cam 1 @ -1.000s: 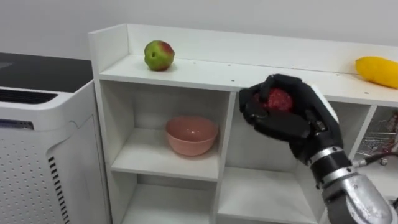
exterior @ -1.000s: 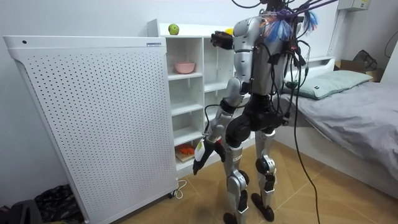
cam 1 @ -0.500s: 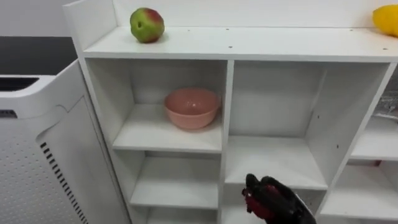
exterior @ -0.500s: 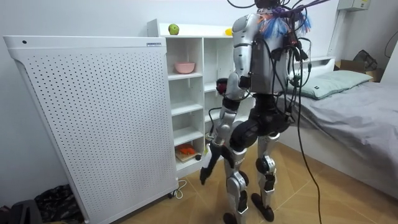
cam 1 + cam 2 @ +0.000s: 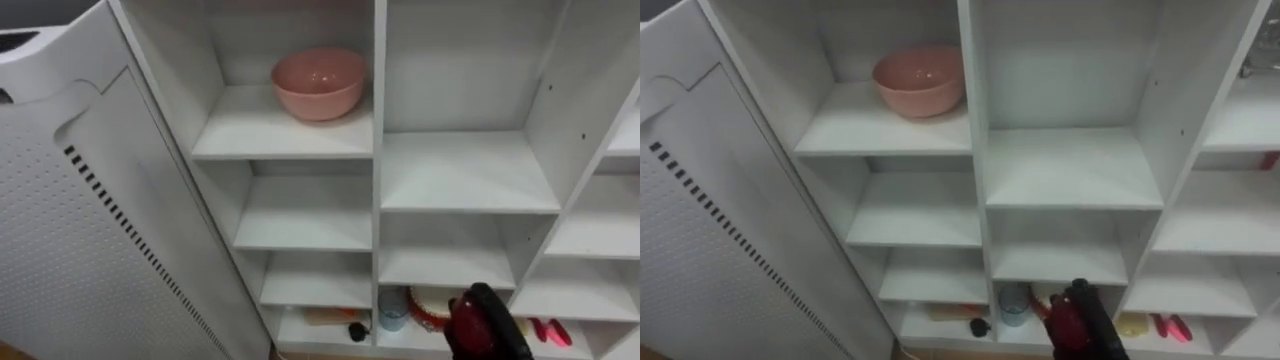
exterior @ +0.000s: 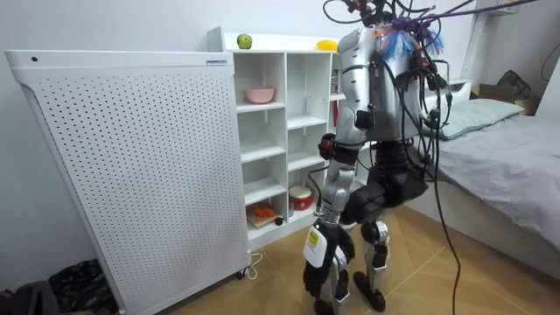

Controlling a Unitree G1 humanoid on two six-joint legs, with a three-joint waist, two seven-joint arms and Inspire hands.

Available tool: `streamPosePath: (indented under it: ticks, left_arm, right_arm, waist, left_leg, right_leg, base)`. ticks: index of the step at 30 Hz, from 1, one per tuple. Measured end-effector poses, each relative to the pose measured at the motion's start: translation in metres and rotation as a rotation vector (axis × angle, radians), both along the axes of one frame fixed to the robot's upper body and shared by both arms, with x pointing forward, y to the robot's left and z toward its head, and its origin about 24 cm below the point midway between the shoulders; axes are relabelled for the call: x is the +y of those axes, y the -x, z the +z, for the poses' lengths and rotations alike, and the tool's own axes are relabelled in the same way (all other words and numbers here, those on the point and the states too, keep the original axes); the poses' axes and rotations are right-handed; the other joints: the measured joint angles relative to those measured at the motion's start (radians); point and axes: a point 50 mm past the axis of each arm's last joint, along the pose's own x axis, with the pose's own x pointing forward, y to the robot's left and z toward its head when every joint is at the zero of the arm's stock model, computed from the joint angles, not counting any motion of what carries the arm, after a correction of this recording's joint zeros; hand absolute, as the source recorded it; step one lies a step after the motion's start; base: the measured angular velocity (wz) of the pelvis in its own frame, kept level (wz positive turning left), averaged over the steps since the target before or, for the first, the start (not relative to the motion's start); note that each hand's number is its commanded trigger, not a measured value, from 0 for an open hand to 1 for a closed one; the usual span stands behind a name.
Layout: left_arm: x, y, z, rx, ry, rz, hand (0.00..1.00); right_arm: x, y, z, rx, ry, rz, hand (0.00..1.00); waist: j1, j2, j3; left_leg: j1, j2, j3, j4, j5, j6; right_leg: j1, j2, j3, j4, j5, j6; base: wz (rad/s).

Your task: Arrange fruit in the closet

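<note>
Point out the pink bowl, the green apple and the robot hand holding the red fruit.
pink bowl [image 5: 318,100], left eye view, on its outer wall.
green apple [image 6: 244,41], room view, on its middle.
right robot hand [image 5: 500,328], left eye view, on its black back, shut on the red fruit [image 5: 463,325].

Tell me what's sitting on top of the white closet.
On the closet, a green apple sits toward the room view's left and a yellow fruit further right. The robot's body covers the top beyond that.
</note>
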Motion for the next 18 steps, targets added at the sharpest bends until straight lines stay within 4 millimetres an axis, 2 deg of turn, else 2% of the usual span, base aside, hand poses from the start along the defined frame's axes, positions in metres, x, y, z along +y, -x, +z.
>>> streamPosePath:
  ticks: [7,13,18]
  left_arm:
    - [-0.004,-0.007,0.001,-0.025,0.011,-0.022,0.0]
    - [-0.004,-0.009,0.002,-0.036,0.014,-0.039,0.0]
    - [0.0,-0.013,0.004,-0.065,0.007,-0.053,0.0]
  right_arm:
    - [-0.015,-0.02,0.03,-0.087,-0.025,-0.052,1.0]
    - [-0.032,-0.041,0.072,-0.212,-0.044,-0.111,1.0]
    - [-0.049,-0.049,0.101,-0.279,-0.016,-0.14,1.0]
  waist:
    - [0.039,0.002,0.0006]
    - [0.055,0.006,0.0031]
    - [0.08,0.004,0.0037]
  left_leg:
    - [-0.121,-0.002,0.003,0.069,-0.001,0.0]
    - [-0.237,-0.001,0.015,0.152,-0.009,-0.002]
    - [-0.317,0.0,0.016,0.216,-0.023,-0.007]
  right_leg:
    - [-0.122,-0.027,-0.005,0.087,-0.022,-0.018]
    - [-0.232,-0.06,-0.018,0.197,-0.066,-0.03]
    - [-0.311,-0.076,-0.02,0.269,-0.091,-0.045]
  base:
    - [0.1]
    - [0.24]
    - [0.1]
